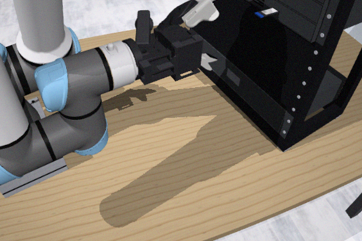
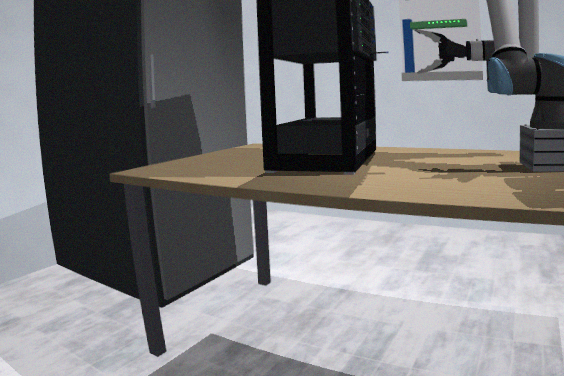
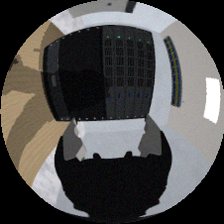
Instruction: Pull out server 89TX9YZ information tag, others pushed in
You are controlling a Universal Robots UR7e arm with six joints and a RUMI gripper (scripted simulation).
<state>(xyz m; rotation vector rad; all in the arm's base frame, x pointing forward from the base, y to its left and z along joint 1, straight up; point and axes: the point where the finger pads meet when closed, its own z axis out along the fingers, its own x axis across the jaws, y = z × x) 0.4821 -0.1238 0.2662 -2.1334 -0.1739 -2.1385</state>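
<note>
Beside the rack [image 1: 309,68] [image 2: 348,74] [image 3: 50,79]: cabinet [image 2: 192,124]; claw [image 1: 205,38] [image 2: 425,51] [image 3: 110,116] open; one tag [image 1: 269,12] [image 2: 382,52] jutting.

One rack [image 1: 309,92] [image 2: 269,74] [image 3: 51,89], one arm [image 1: 80,76] [image 2: 515,69], one claw [image 1: 208,39] [image 2: 425,51] [image 3: 110,116]

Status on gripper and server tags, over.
Black two-jaw gripper open, off the rack. Blue-tipped pull-out information tag out, service tag unreadable. Nothing seen between them.
</note>
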